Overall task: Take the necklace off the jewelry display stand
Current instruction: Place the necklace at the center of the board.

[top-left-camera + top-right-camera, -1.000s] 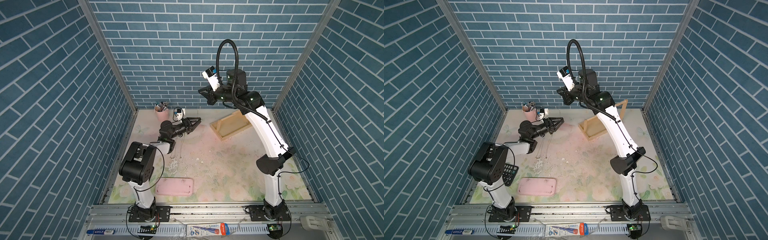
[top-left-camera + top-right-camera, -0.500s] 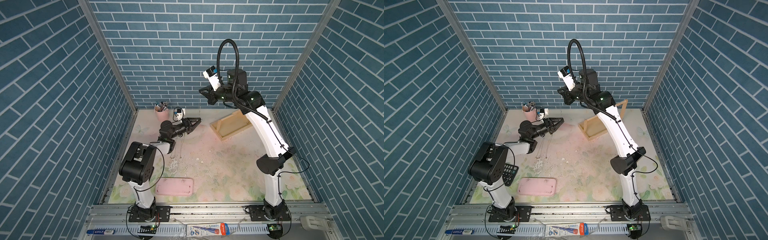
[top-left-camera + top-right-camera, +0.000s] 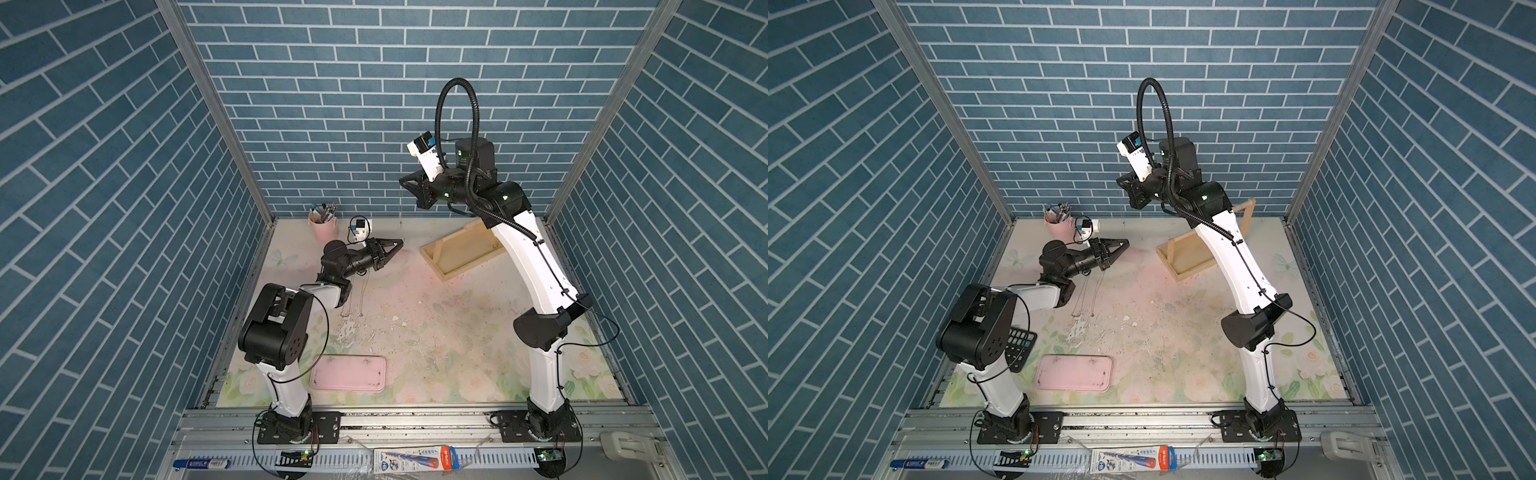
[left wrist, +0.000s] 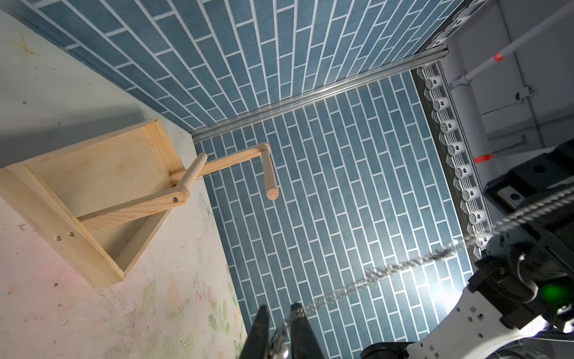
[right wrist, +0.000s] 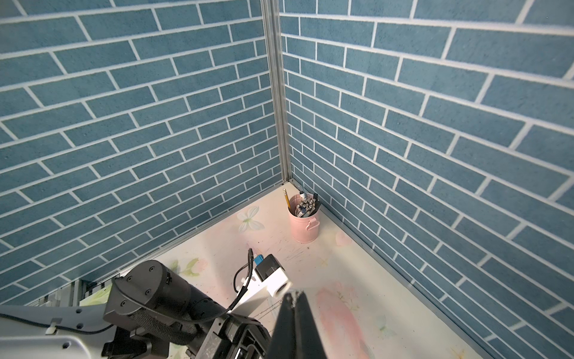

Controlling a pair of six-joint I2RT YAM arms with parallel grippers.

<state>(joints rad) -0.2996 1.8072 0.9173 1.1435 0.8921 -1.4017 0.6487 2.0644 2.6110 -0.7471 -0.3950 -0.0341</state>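
High near the back wall, R gripper [image 3: 402, 183] is pinched closed on the necklace [image 4: 372, 273]. Chain drops straight to L gripper [image 3: 400, 243], in mid-air over the table, jaws a narrow gap apart w/ chain running between. Jewelry display stand [image 3: 461, 254] sits back right, well apart from both.

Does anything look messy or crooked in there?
Yes. The jewelry display stand sits crooked, turned at an angle to the walls, and in the left wrist view its top bar looks like two pieces that don't meet. White crumbs litter the mat.
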